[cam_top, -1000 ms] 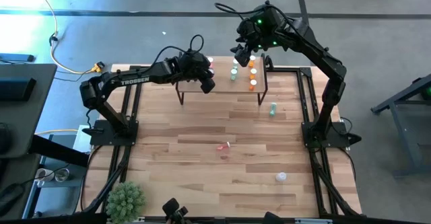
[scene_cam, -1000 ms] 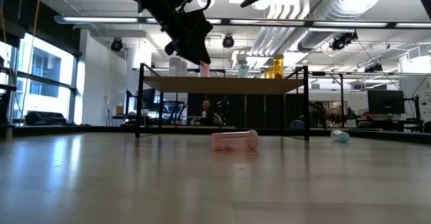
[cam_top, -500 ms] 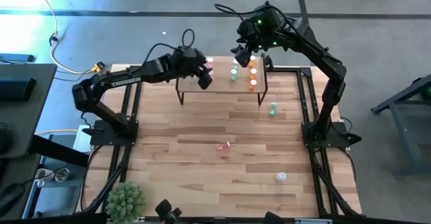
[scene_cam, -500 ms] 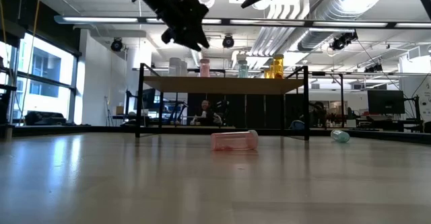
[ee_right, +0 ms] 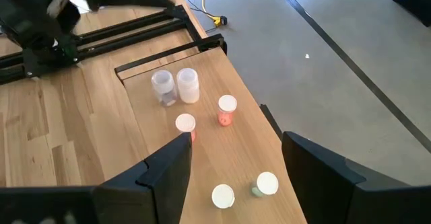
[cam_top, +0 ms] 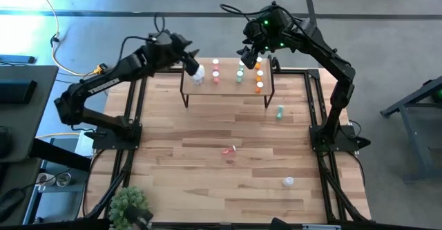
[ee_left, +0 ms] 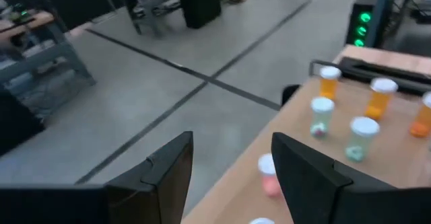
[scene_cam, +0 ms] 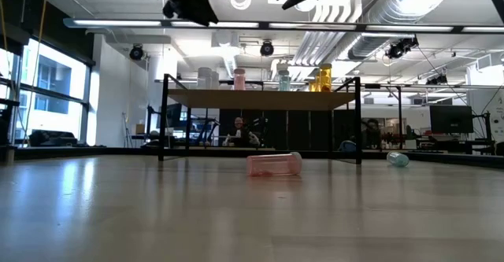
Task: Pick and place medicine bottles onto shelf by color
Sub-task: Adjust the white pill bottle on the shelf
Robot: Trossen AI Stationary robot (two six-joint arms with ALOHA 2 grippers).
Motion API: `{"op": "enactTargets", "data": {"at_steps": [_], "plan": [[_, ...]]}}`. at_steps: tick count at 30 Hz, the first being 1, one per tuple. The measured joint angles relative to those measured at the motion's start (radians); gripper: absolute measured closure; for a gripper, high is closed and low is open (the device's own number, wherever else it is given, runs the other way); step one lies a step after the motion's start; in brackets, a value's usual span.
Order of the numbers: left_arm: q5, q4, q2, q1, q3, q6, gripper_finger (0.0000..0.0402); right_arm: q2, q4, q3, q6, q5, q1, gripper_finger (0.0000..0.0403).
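The shelf (cam_top: 228,85) stands at the table's far middle on black legs. On it stand two white bottles (cam_top: 198,74), two pink ones (cam_top: 215,77), green ones (cam_top: 239,75) and orange ones (cam_top: 259,74). A pink bottle (cam_top: 229,150) lies on its side on the tabletop, and a green one (cam_top: 280,111) and a white one (cam_top: 287,182) also lie there. My left gripper (cam_top: 190,63) is open and empty, high above the shelf's left end. My right gripper (cam_top: 247,52) is open and empty, high above the shelf's far right part.
A green spiky plant (cam_top: 129,204) sits at the table's near left corner. Black frame rails (cam_top: 131,112) run along the table's left and right sides. In the low view the pink bottle (scene_cam: 274,164) lies in front of the shelf (scene_cam: 260,98).
My left gripper has risen from just above the shelf and gone toward the table's left and far edge. The pink bottle that was under its fingers stays standing on the shelf.
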Motion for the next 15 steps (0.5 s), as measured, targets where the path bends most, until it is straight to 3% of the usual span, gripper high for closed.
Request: {"op": "enactTargets", "data": {"at_steps": [7, 15], "plan": [[0.138, -0.123, 0.008, 0.06, 0.0, -0.206, 0.0209, 0.0, 0.0, 0.0, 0.022, 0.0, 0.0, 0.0181], [0.168, -0.247, 0.109, 0.039, 0.02, -0.231, 0.0209, 0.0, 0.0, 0.0, 0.022, 0.0, 0.0, 0.0181]]}}
